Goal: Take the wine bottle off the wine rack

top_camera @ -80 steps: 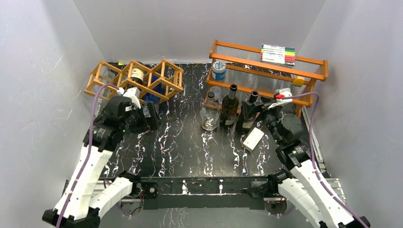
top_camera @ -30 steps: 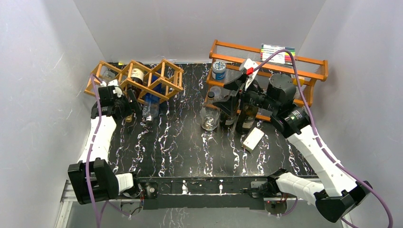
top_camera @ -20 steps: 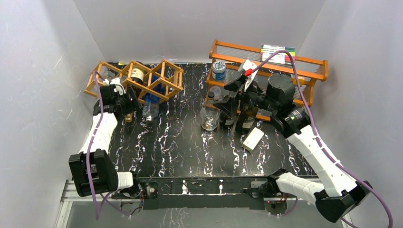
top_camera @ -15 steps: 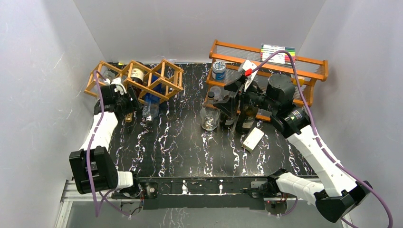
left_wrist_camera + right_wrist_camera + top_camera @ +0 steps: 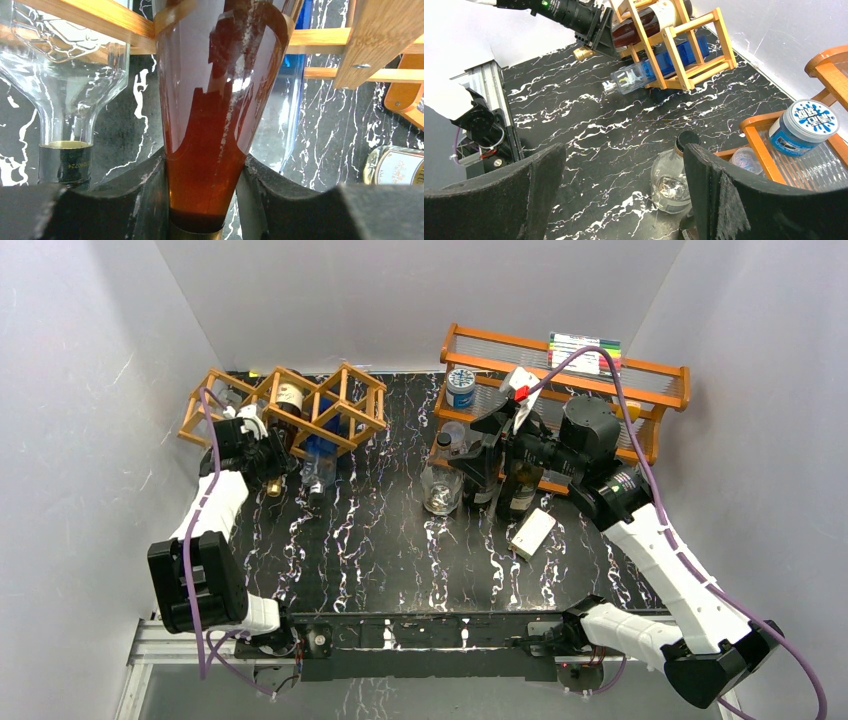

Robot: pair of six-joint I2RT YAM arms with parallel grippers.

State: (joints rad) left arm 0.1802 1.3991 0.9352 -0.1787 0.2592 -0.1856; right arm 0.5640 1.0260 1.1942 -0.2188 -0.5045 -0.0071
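At the table's far left corner, your left gripper (image 5: 262,453) pinched the neck of the wine bottle (image 5: 212,140), both pads pressed against the amber glass just above its gold-banded mouth. The bottle's body lay inside an upper cell of the wine rack (image 5: 335,405), neck sloping down and out toward the table (image 5: 400,540). The grasp looked made, the extraction not yet begun. A clear bottle (image 5: 70,100) lay in the neighbouring cell just beside the held neck, and a blue bottle (image 5: 676,57) sat lower in the rack. Your right gripper (image 5: 621,192) hung with fingers spread wide and nothing between them, well apart from the rack, over the standing bottles (image 5: 520,490) near the orange shelf (image 5: 520,368). What was left, by the look of it: draw the bottle out along its own slope, clear of the wooden sticks, and set it down.
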